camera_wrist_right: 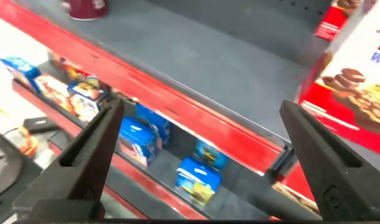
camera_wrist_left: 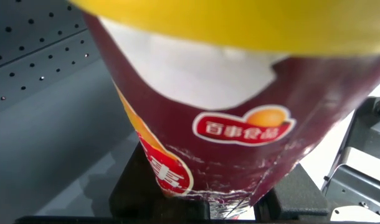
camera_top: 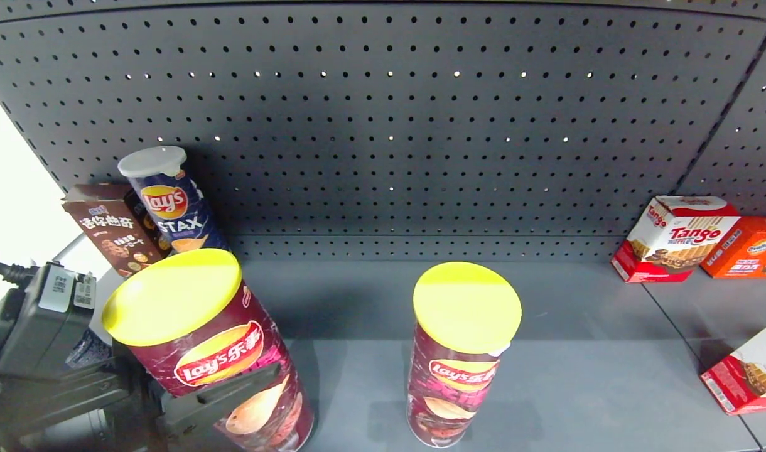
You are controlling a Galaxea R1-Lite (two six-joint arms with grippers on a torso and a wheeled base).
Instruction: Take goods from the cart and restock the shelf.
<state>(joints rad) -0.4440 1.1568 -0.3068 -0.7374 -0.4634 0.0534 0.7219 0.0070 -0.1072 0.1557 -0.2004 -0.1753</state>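
My left gripper (camera_top: 223, 398) is shut on a maroon chip can with a yellow lid (camera_top: 198, 342) at the front left of the grey shelf (camera_top: 584, 358). The can leans slightly, and its base is cut off from sight. In the left wrist view the same can (camera_wrist_left: 233, 137) sits between the dark fingers (camera_wrist_left: 137, 193) of the left gripper (camera_wrist_left: 218, 202). A second, matching can (camera_top: 459, 361) stands upright mid-shelf. My right gripper (camera_wrist_right: 209, 168) is open in front of the shelf's red front edge (camera_wrist_right: 196, 93), holding nothing.
A blue chip can (camera_top: 169, 201) and a brown biscuit box (camera_top: 110, 226) lean at the back left. Red and orange wafer boxes (camera_top: 678, 242) lie on the right, one (camera_wrist_right: 358, 93) near the right gripper. Blue packs (camera_wrist_right: 140, 140) fill the lower shelf. A pegboard wall (camera_top: 383, 125) backs the shelf.
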